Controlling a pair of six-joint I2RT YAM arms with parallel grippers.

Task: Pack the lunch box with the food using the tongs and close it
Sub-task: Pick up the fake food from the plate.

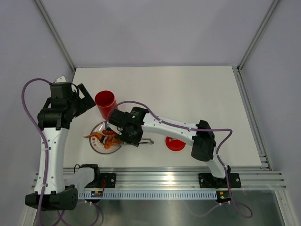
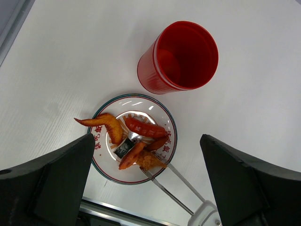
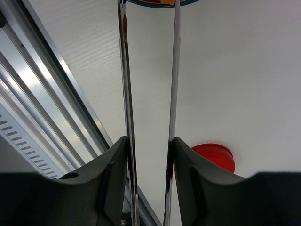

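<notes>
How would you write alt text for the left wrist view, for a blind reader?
Silver tongs reach into toy food on a patterned plate, beside an open, empty red lunch box on a white table. Black fingers frame the bottom corners, spread wide.

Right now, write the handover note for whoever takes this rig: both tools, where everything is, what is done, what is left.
Left tool: open, holding nothing, hanging above the plate and lunch box.
Right tool: shut on the tongs, whose tips reach onto the plate among the food.
Lunch box: upright beyond the plate, open, nothing visible inside.
Lid: flat on the table, to the right of the plate.
Done: tongs picked up.
Left: move every piece of food into the lunch box, then put the lid on.
</notes>
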